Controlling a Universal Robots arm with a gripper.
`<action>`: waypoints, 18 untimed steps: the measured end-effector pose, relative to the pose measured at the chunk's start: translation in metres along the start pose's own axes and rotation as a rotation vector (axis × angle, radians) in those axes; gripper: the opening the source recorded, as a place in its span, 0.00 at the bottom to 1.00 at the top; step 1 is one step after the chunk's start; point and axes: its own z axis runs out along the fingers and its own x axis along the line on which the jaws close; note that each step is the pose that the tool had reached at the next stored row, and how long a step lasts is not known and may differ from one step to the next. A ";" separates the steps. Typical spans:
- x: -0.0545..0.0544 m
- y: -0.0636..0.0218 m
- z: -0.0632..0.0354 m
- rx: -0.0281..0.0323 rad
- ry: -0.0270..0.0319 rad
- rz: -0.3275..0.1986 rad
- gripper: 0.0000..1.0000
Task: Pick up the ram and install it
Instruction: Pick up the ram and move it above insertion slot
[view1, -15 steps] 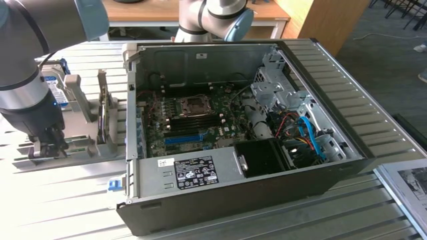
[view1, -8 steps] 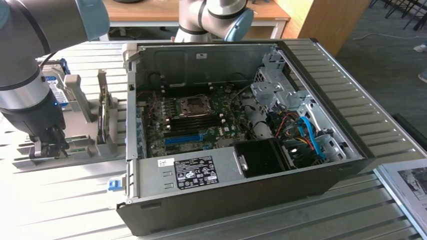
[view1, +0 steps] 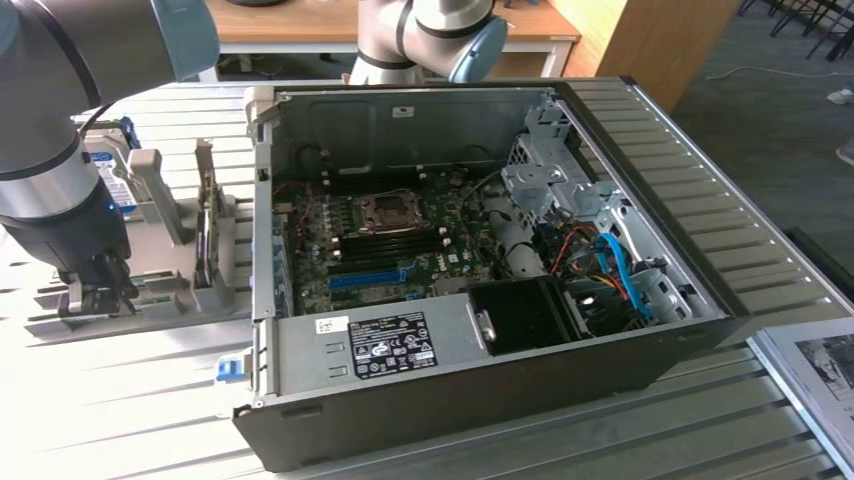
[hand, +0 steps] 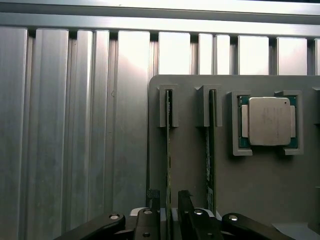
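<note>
Ram (hand: 169, 150) stands on edge in the grey holder (hand: 190, 160) on the slatted desk (hand: 75, 150), at the exterior view's left of the open computer case (view1: 441, 420). Our hand (hand: 170, 220) is released, a finger on either side of the stick. We judge it light, stiff and fragile, best pinched by its flat faces.

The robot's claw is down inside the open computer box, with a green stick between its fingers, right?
No. The gripper is not inside the computer case; it is over the gray holder beside it, as the exterior view shows. The ram does stand between its open jaws.
</note>
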 end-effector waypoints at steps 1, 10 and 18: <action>0.000 0.0000 0.0001 0.0001 -0.0001 0.000 0.29; 0.000 0.0000 0.0001 0.0002 -0.0002 0.000 0.29; 0.000 0.0000 0.0001 0.0001 0.0000 0.000 0.20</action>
